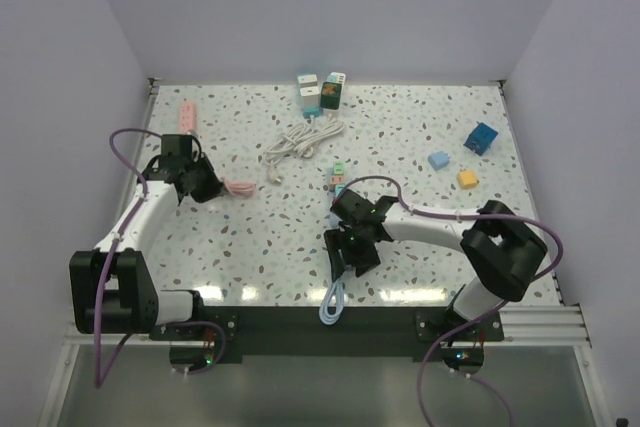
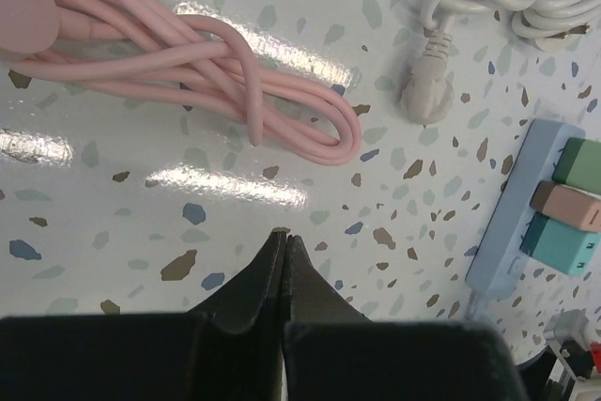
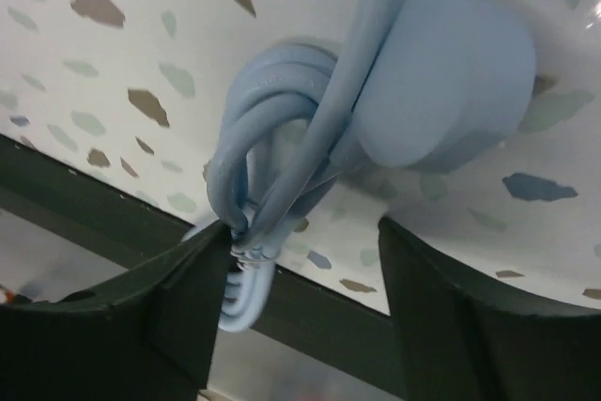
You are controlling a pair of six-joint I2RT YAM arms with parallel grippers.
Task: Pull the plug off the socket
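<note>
A light blue power strip (image 1: 338,180) lies mid-table with three small plugs in it. In the left wrist view the strip (image 2: 510,223) shows a green (image 2: 582,159), a pinkish-brown (image 2: 567,205) and a teal plug (image 2: 562,243). My left gripper (image 1: 203,183) (image 2: 284,235) is shut and empty, hovering beside a pink coiled cable (image 2: 197,77), left of the strip. My right gripper (image 1: 350,249) (image 3: 305,232) is open near the front edge, over a light blue coiled cable (image 3: 272,157). That cable's round blue plug (image 3: 441,72) lies loose on the table.
A white cable (image 1: 300,141) with a loose white plug (image 2: 427,91) lies behind the strip. Two socket blocks (image 1: 321,92) stand at the back. A pink strip (image 1: 187,115) is at the far left. Blue (image 1: 483,137) and yellow (image 1: 467,179) blocks sit at the right.
</note>
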